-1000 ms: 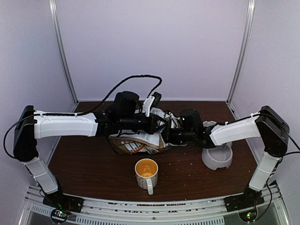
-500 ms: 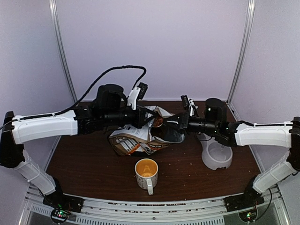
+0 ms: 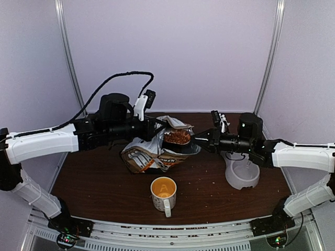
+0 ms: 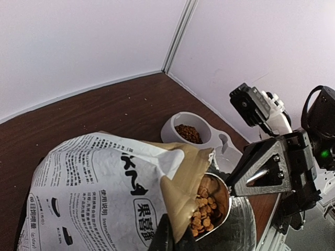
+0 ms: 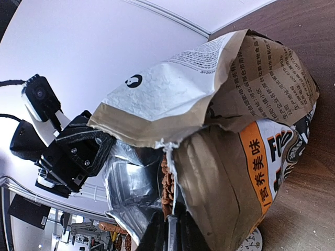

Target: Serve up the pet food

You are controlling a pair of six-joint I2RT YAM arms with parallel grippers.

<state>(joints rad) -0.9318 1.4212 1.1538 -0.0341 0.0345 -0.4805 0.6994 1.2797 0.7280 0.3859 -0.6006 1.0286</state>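
Observation:
The white, tan and orange pet food bag (image 3: 152,157) lies on the table with its mouth held up. My left gripper (image 3: 157,128) is shut on the bag's tan top flap (image 4: 183,183). My right gripper (image 3: 205,139) is shut on the handle of a metal scoop (image 3: 178,137) heaped with reddish-brown kibble (image 4: 207,209), level at the bag's mouth. In the right wrist view the scoop (image 5: 168,183) shows edge-on between the bag's foil lining and its outer wall. The grey pet bowl (image 3: 243,178) stands right of the bag, below my right arm; one well holds kibble (image 4: 188,133).
A white mug with an orange inside (image 3: 164,192) stands in front of the bag, near the table's front edge. Loose crumbs dot the brown table (image 3: 94,180). White walls and metal posts close in the back and sides.
Both arms have drawn apart and up. My right gripper has pulled back to the right, bringing the filled scoop out to the bag's mouth. My left gripper has moved left, lifting the flap.

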